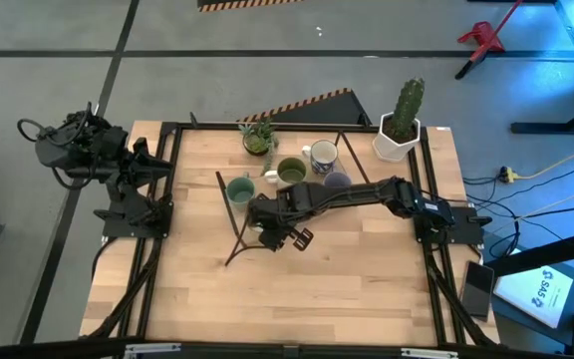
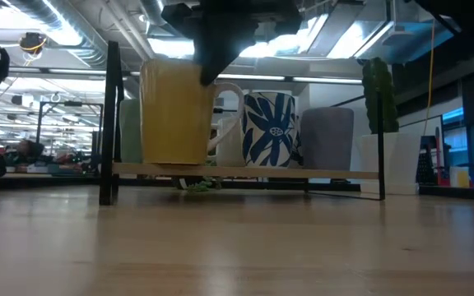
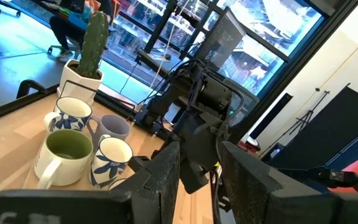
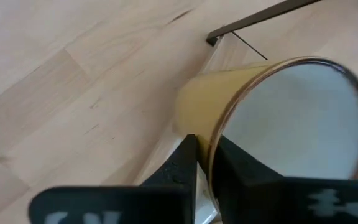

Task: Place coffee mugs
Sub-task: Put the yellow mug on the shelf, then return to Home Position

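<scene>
My right gripper [image 1: 267, 221] reaches to the table's middle and is shut on a yellow mug [image 2: 171, 111] with a white inside and a white handle [image 2: 227, 107]. In the high view the gripper hides this mug. On a low wooden plank [image 2: 303, 172] behind it stand a blue-patterned white mug [image 2: 270, 127] and a lavender mug [image 2: 327, 138]. The high view shows a teal mug [image 1: 239, 187], an olive-green mug [image 1: 290, 172], the patterned mug [image 1: 322, 155] and the lavender mug [image 1: 337, 181]. My left gripper [image 3: 201, 180] is open, parked at the table's left edge [image 1: 152, 165]. My right gripper pinches the yellow mug's wall at its rim [image 4: 215, 144], one finger [image 4: 241, 168] inside the mug and one finger [image 4: 182, 158] outside. The fingers come from above, pointing down. The mug hangs upright below them with its base at plank height; whether it rests there I cannot tell.
A thin dark frame [image 2: 109, 123] surrounds the plank; its rods [image 1: 229, 214] cross the table beside my right gripper. A small green plant [image 1: 259, 137] and a white cactus pot [image 1: 399, 125] stand at the far edge. Bare wood [image 1: 297, 289] lies toward the near edge.
</scene>
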Robot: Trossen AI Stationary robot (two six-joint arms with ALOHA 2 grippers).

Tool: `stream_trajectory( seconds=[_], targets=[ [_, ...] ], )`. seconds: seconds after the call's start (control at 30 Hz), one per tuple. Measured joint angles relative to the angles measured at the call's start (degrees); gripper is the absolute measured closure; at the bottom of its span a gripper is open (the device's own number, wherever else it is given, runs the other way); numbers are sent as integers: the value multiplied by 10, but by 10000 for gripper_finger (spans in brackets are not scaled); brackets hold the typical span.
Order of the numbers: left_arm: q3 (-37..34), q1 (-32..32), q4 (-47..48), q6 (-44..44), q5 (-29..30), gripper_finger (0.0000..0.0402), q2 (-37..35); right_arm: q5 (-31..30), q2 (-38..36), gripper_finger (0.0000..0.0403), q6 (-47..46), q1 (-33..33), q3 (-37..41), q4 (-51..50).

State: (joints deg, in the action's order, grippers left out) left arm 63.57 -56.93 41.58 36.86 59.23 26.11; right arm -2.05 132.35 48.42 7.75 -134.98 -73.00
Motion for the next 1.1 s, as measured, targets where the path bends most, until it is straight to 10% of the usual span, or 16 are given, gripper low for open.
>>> stream_trajectory(
  seconds=[0.7, 1.1],
  targets=[
    [0, 0, 0, -15, -4, 289, 0, -29, -4, 327, -21, -6, 0, 36],
    [0, 0, 0, -15, -24, 289, 0, -85, -142, 326, -170, -6, -1, 19]
  ],
)
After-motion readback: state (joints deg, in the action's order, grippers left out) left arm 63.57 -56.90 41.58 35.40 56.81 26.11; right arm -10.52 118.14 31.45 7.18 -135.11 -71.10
